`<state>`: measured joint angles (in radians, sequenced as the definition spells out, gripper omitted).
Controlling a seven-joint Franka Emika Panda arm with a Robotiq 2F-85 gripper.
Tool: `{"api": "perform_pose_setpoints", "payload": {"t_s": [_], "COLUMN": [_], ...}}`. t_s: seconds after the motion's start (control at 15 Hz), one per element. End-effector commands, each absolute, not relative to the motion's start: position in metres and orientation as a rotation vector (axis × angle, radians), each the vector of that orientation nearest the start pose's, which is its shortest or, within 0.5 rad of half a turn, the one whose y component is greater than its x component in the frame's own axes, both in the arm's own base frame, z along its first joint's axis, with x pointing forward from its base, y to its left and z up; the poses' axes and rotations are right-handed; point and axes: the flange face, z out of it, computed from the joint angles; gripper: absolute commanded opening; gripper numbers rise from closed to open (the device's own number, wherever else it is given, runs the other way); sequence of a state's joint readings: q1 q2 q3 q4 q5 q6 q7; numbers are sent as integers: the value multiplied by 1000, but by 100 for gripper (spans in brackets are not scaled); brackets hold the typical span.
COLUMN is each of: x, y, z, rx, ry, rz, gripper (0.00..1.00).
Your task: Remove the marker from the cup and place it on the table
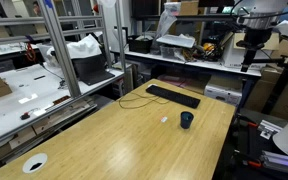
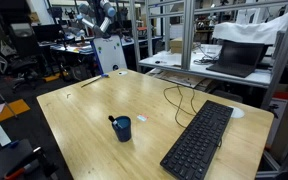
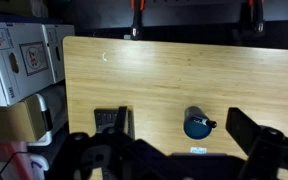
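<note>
Cup (image 2: 122, 129): small dark cylinder, upright on the yellowish wood-grain table (image 2: 74, 110). Marker (image 2: 113, 120): thin stick leaning in the cup; we see only its top, the rest hidden inside. Keyboard (image 2: 199, 140): flat, black, near the cup. Gripper (image 3: 177, 122): jaws spread, empty, blurred and cut off at the wrist view's edge, well apart from the cup.

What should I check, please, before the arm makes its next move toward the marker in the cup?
1. The marker stands in the cup: ok.
2. The cup is upright on the table: ok.
3. The pincer is open and empty: ok.
4. The pincer is down at the marker: not ok, it hangs high above.
5. The keyboard lies apart from the cup: ok.
</note>
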<state>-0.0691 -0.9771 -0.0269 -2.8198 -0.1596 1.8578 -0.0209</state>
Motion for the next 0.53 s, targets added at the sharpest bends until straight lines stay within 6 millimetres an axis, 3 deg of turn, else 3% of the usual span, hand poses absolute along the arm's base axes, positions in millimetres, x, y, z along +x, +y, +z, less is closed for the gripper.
{"api": "perform_pose_setpoints", "payload": {"t_s": [0.0, 0.47], "x": [264, 280], "y": [-37, -30], "z": [450, 438], "rx": [-3273, -3218], "ry": [32, 318], "rz": [-12, -4], "gripper": [100, 100]}}
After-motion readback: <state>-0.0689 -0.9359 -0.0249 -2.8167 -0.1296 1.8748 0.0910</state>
